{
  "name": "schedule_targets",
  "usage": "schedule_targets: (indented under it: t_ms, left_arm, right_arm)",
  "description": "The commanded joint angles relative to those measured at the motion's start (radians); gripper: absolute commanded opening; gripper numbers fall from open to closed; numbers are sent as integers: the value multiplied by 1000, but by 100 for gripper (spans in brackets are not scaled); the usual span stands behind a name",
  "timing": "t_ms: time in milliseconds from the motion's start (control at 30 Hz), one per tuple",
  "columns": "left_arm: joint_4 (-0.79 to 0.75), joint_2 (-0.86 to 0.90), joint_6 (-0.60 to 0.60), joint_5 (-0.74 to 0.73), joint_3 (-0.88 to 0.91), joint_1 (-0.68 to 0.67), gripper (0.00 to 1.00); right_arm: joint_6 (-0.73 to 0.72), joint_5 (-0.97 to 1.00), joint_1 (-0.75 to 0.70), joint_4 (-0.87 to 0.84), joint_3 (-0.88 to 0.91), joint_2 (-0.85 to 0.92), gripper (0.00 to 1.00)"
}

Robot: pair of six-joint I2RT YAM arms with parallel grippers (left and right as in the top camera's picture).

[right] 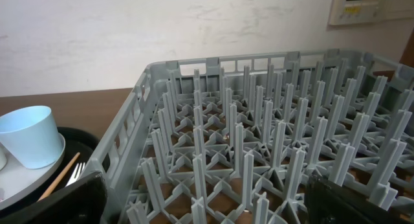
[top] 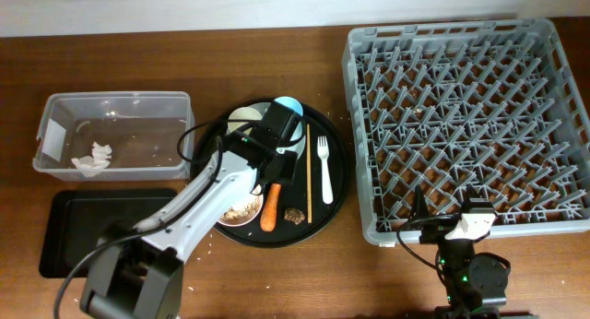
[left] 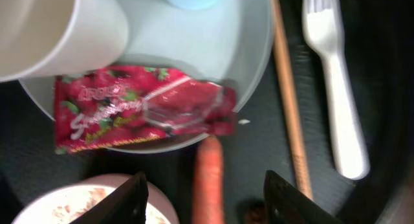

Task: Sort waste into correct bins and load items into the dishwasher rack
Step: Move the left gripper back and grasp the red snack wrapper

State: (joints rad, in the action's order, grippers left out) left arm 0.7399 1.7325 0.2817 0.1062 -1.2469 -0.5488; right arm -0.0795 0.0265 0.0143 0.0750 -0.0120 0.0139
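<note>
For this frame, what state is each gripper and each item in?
left gripper: jaws open, holding nothing
right gripper: jaws open, holding nothing
red wrapper: lying on the plate
tissue: crumpled, inside the clear tub
carrot: lying on the round tray
bowl: upright, food scraps inside
blue cup: upright on the plate
dishwasher rack: no dishes loaded

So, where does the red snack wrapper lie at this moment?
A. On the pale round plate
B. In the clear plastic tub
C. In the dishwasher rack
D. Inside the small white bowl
A: in the left wrist view the red snack wrapper lies flat on the pale round plate, at its edge, just beside the cream cup.
</note>
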Motion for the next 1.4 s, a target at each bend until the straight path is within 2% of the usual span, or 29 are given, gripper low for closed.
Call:
schedule_targets:
  t_ms: [0, 100, 200, 533, 767, 1000, 1067, 1100, 1167, 1233, 1267, 1300, 1367]
  left_arm:
    - [-14, 24, -123, 90, 2, 0, 56]
    - [-27, 27, -231, 94, 3, 0, 56]
    - [-22, 34, -253, 101, 3, 0, 56]
    - [-64, 159, -227, 90, 10, -1, 57]
    - [-158, 164, -227, 101, 10, 0, 57]
    - [-187, 209, -227, 112, 11, 0, 57]
    - [-186, 229, -227, 153, 11, 0, 45]
    - [-183, 234, -227, 153, 11, 0, 45]
    - [-187, 234, -227, 153, 11, 0, 36]
    - [-187, 234, -227, 153, 11, 0, 35]
    - [-205, 233, -227, 182, 11, 0, 61]
    - [-209, 233, -227, 188, 1, 0, 64]
    - [-208, 233, -227, 186, -18, -1, 64]
  right_arm:
    - [-3, 11, 5, 5, 6, -8, 99]
    - [-3, 11, 5, 5, 6, -8, 99]
    - [-4, 11, 5, 5, 6, -8, 99]
    - [-4, 11, 5, 5, 6, -8, 99]
    - [-3, 11, 5, 5, 6, -8, 99]
    - [-3, 11, 5, 5, 6, -8, 99]
    - [-3, 11, 5, 5, 6, -8, 99]
    - [-3, 11, 5, 5, 6, -8, 99]
    - [-3, 11, 5, 4, 6, -8, 99]
    - [-3, 11, 5, 5, 6, -8, 99]
    - [-3, 11, 5, 5, 6, -8, 99]
    - [-3, 11, 5, 5, 6, -8, 99]
    - [-4, 11, 5, 5, 6, -8, 99]
